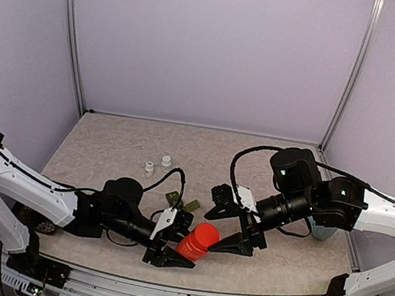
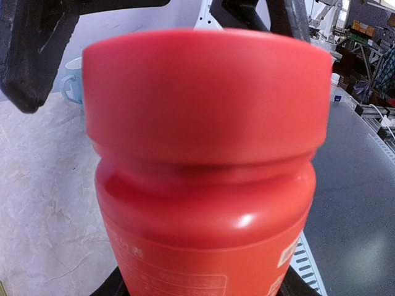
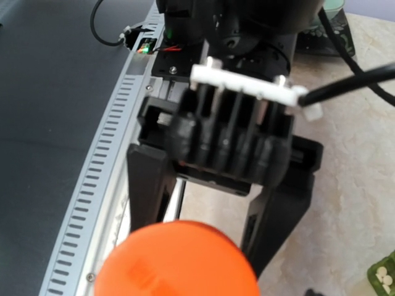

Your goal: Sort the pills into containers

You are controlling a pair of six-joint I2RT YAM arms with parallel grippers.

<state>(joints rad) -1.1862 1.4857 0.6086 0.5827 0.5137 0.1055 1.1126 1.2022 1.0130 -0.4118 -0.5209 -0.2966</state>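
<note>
A red pill bottle (image 1: 194, 243) with a red cap (image 3: 179, 262) is held off the table, my left gripper (image 1: 191, 242) shut on its body. It fills the left wrist view (image 2: 203, 185). My right gripper (image 1: 210, 232) stands open, its two fingers (image 2: 28, 55) on either side of the cap and apart from it. The dark green containers (image 1: 183, 204) lie on the table just behind the bottle, lids open. White pills (image 3: 384, 279) show in one compartment at the lower right edge of the right wrist view.
Two small white bottles (image 1: 150, 168) stand on the table behind the containers. A pale blue mug (image 1: 320, 230) sits at the right, partly hidden by my right arm, and shows again as the mug (image 2: 71, 80). The table's slotted metal front edge (image 3: 99, 166) is close below.
</note>
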